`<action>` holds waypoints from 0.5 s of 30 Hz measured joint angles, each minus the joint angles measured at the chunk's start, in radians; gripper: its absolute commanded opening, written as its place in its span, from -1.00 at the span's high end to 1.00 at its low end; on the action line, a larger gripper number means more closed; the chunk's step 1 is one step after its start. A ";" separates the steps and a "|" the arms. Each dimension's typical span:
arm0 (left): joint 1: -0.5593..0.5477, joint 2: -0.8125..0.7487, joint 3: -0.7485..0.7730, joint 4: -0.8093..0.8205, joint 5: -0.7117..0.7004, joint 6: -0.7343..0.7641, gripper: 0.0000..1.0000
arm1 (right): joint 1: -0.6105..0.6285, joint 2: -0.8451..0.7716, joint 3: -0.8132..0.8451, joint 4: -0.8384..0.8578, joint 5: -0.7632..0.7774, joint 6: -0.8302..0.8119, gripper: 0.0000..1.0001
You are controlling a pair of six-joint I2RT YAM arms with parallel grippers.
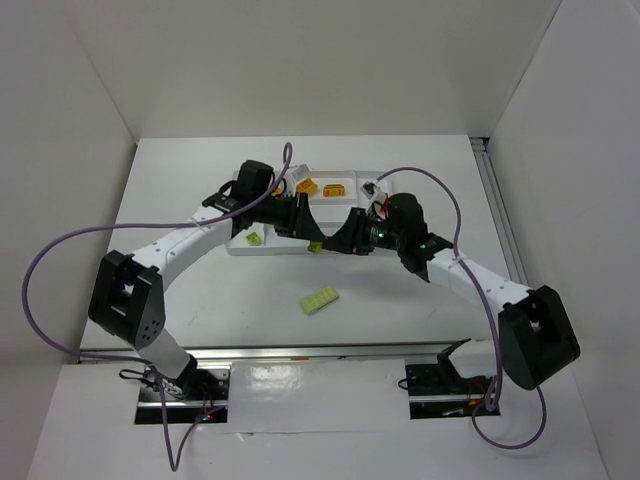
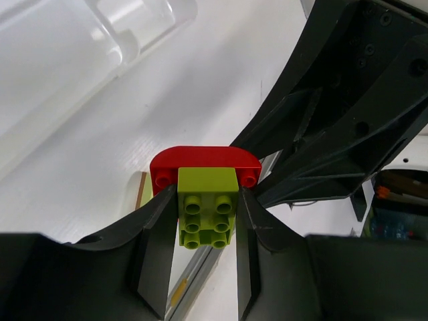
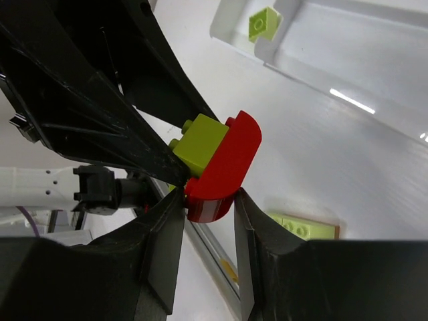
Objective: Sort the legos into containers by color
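Two legos stuck together hang in the air over the counter, by the front edge of the tray. My left end effector pinches the green brick, and my right end effector pinches the red brick clipped to it. If I pull crooked or a grip is too weak, a brick could slip out, fall and bounce away.

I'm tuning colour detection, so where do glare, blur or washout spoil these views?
Top external: evenly lit, but the front panel mirrors the light. Left wrist: tray is washed out and soft; green brick is sharp. Right wrist: red brick is sharp, with a glare streak beyond.
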 measured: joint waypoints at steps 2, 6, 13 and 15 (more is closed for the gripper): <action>-0.005 0.010 -0.014 -0.002 0.003 0.000 1.00 | 0.000 -0.010 -0.033 0.003 0.003 0.000 0.71; -0.011 0.023 -0.017 -0.001 0.014 -0.003 1.00 | -0.019 -0.027 -0.080 0.000 0.031 -0.009 0.78; -0.005 0.053 0.011 0.005 0.034 -0.006 1.00 | -0.067 -0.021 -0.123 -0.007 0.074 -0.027 0.81; -0.003 0.058 0.026 0.003 0.030 -0.006 1.00 | -0.069 -0.018 -0.123 -0.008 0.087 -0.032 0.81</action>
